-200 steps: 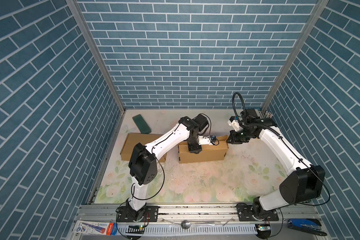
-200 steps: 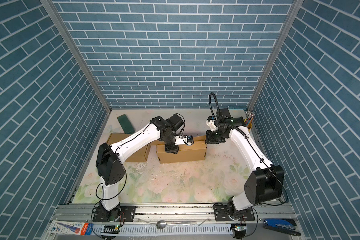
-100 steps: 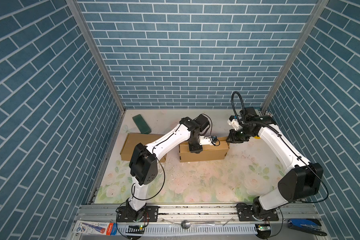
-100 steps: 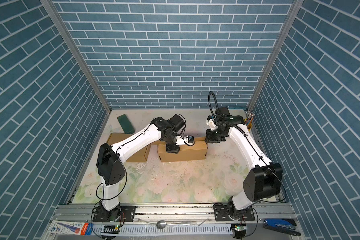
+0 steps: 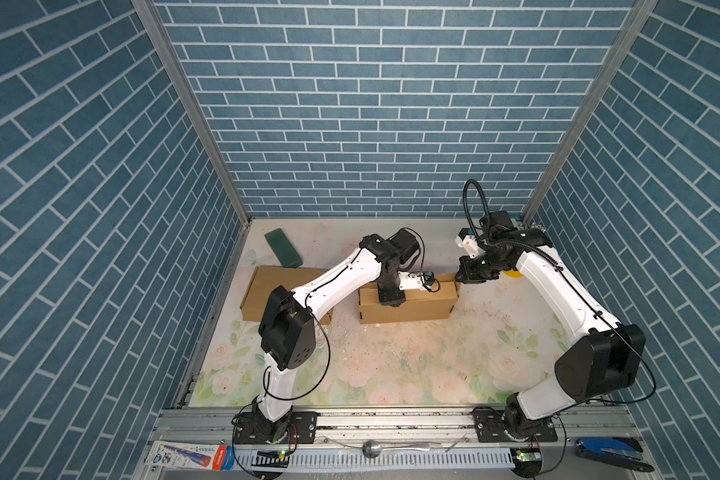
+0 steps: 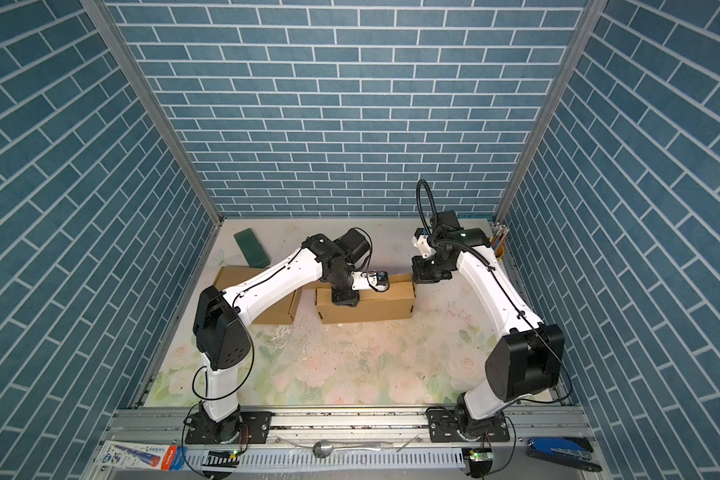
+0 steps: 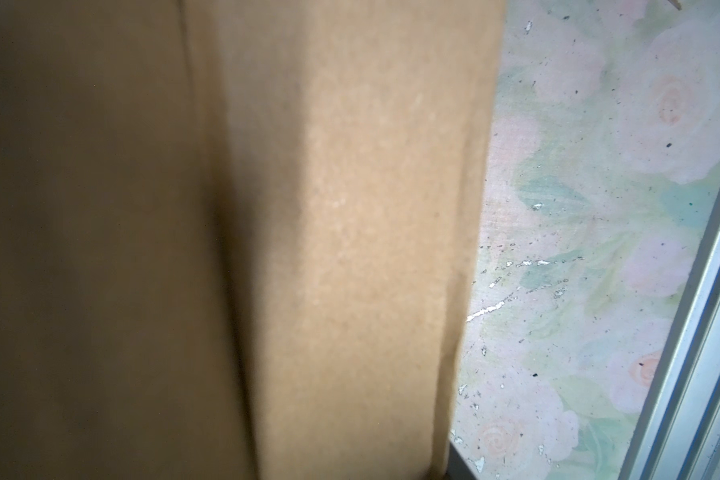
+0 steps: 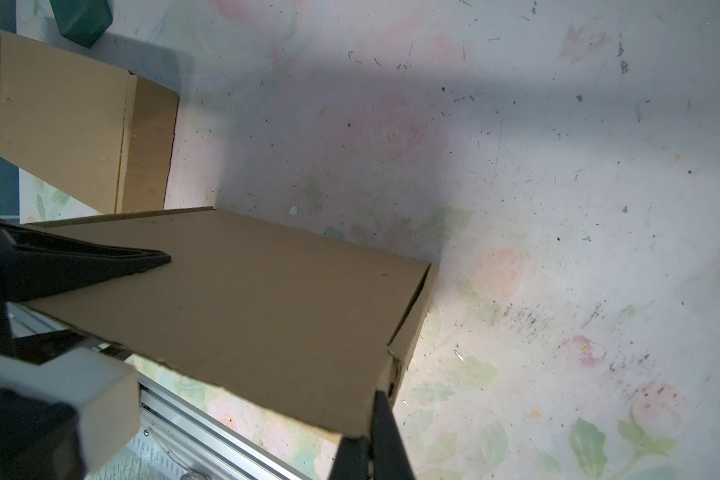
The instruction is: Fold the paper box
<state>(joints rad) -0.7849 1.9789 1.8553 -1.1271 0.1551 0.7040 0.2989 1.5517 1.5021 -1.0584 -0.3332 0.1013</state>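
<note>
Nearest, on the metal frame [image 5: 391,422] along the surface's front edge: a white-and-red printed packet [image 5: 190,455] at left, a metal spoon [image 5: 371,449] mid, and a blue-handled tool [image 5: 607,451] at right.

Beyond it, the front half of the floral-print tabletop [image 5: 391,365] showed only scuffs & specks.

The brown cardboard box [image 5: 408,307] sat approx mid-surface, long side parallel to the front edge, w/ its lid panel flat on top.

The left gripper [image 5: 391,301] pointed down onto the box's front top edge, left of centre. In the right wrist view one black finger [image 8: 100,262] lay on the lid. Pinching or just pressing: couldn't tell. The left wrist cam gave mostly blurred cardboard close up.

The right gripper [image 5: 460,279] was at the box's far-right corner, fingers [image 8: 387,436] pressed together, tips against that corner.

A second brown cardboard box [image 5: 262,286] lay by the left edge, partly under the left arm.

A dark green rectangular block [image 5: 283,248] lay toward the far-left corner, just beyond that second box.

A yellow cup of pencils [image 6: 499,250] stood in the far-right corner.
</note>
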